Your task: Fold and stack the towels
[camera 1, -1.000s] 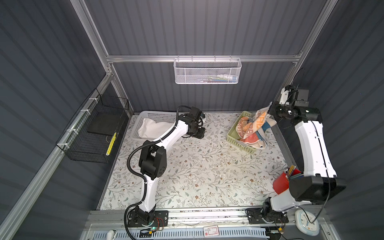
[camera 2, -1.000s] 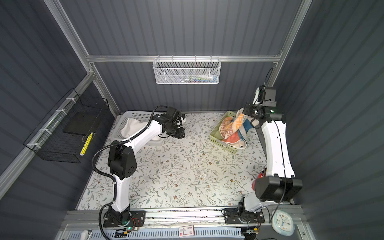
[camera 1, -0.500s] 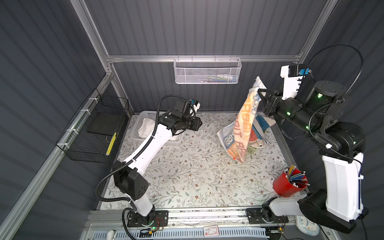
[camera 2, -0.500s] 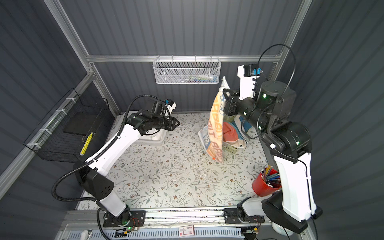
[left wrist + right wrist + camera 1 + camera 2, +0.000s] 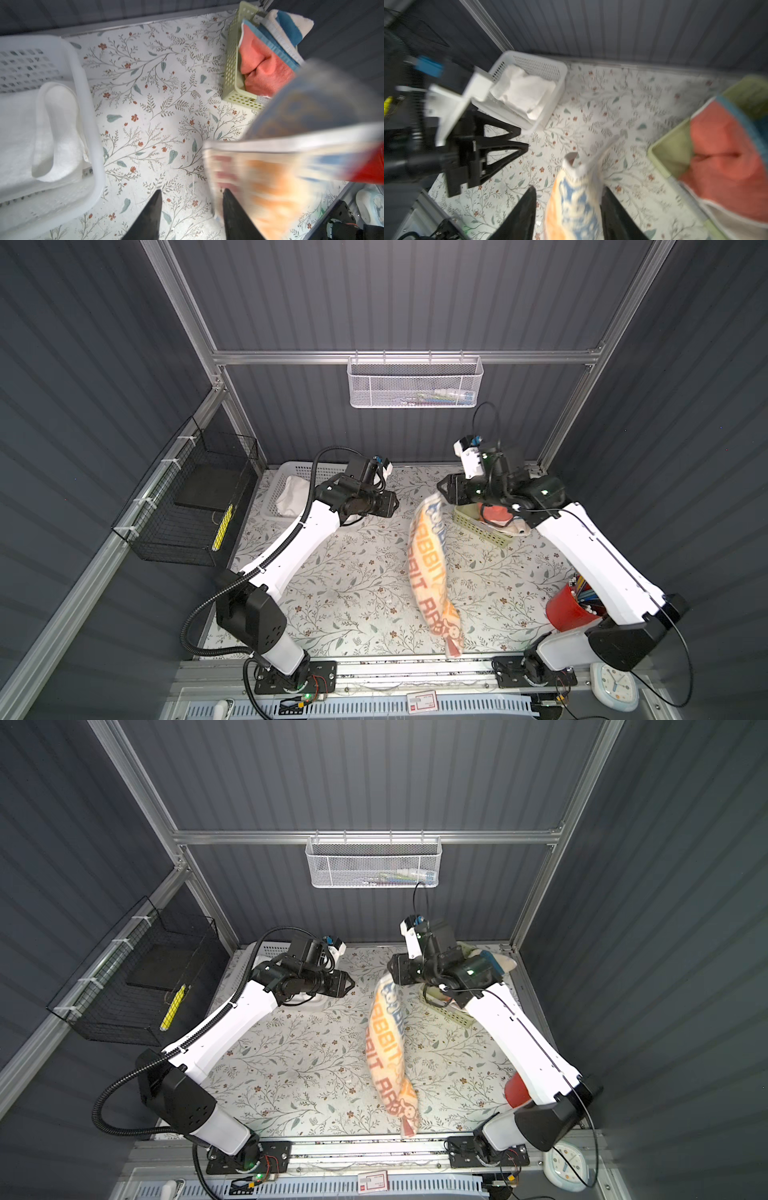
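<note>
My right gripper (image 5: 568,190) has stayed high and spread its jaws. The orange-blue towel (image 5: 428,568), a long lettered rope, hangs loose between them above mid-table. My left gripper (image 5: 191,192) gapes empty nearby, with the white basket (image 5: 473,526) just behind.

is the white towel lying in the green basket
No, in the left wrist view the white towel lies in the white basket, while the green basket holds a coral towel.
</note>
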You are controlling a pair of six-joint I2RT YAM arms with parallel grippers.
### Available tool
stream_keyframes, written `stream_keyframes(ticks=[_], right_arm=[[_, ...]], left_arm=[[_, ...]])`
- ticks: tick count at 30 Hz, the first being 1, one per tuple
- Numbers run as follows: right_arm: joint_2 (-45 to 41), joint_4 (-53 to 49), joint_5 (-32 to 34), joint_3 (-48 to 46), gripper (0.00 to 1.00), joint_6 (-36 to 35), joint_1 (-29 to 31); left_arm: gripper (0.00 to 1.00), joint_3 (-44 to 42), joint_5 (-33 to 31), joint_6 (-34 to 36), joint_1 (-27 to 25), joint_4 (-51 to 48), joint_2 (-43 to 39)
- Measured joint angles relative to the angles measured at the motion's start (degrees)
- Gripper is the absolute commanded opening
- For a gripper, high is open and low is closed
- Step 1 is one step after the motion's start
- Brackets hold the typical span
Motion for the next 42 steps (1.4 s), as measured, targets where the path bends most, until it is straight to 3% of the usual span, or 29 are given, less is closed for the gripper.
stream_keyframes(ticks=[11, 18, 22, 29, 34, 42], right_arm=[[-5.7, 1.2, -2.0, -21.4, 0.65, 4.5, -4.1], [-1.2, 2.4, -3.4, -28.1, 0.67, 5.5, -4.1], [4.9, 2.7, -2.7, -24.7, 0.68, 3.8, -4.1], [19.4, 3.9, 0.5, -8.2, 0.71, -1.9, -4.1], [28.5, 3.8, 2.5, -0.3, 0.73, -5.2, -4.1], [38.0, 3.6, 2.9, 2.4, 0.76, -7.2, -4.1]], left_arm=[[0.46, -22.5, 5.0, -8.6, -1.0, 4.6, -3.6], [0.52, -25.2, 0.2, -13.2, -2.3, 5.3, 0.3], [0.55, -22.0, -5.3, -14.2, -2.3, 4.6, 6.8], [0.59, -14.7, -14.2, -14.1, -2.3, 3.0, 17.4], [0.59, -11.0, -16.9, -13.9, -2.3, 1.6, 21.4], [0.54, -9.7, -19.3, -13.0, -2.8, 1.1, 22.5]])
